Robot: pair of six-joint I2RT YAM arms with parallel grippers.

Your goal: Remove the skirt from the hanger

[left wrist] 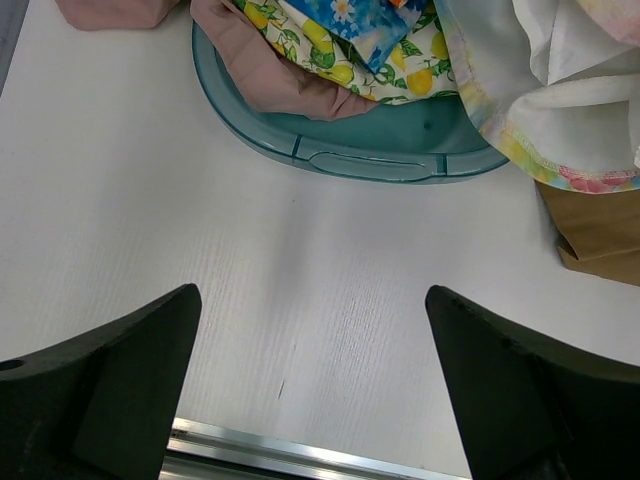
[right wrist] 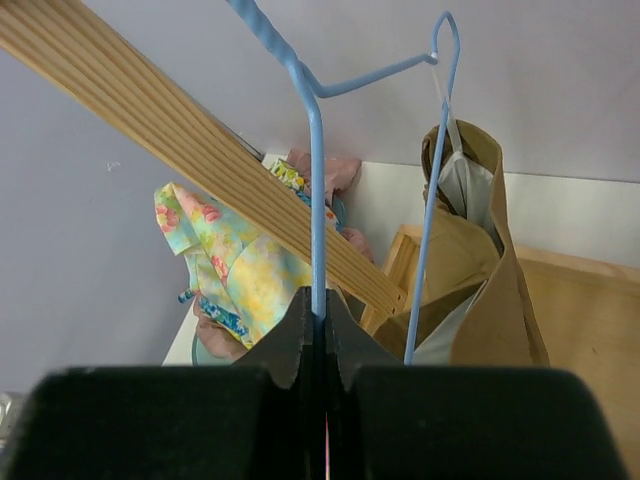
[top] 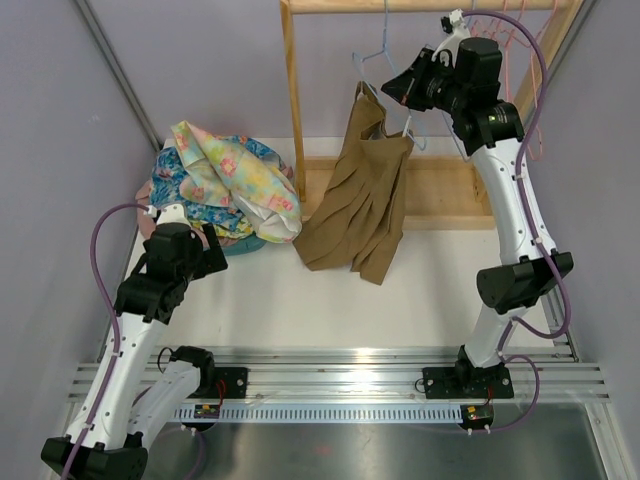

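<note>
Tan pleated fabric skirt (top: 355,210) is seen hung from a light-blue wire hanger (right wrist: 317,180) on the wooden rack (top: 292,90). The hanger's wire is pinched in the clenched right claw (right wrist: 318,325). The left claw (left wrist: 312,300) is held released above the white worktop (left wrist: 150,200), near a teal plastic basin (left wrist: 360,160) of clothes.

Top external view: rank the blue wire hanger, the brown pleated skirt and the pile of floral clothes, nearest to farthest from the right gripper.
1. Blue wire hanger: clamped in the shut right gripper, at the view's top.
2. Brown pleated skirt: hangs just below the gripper, at the view's centre.
3. Floral clothes pile: far off at the view's left.
</note>
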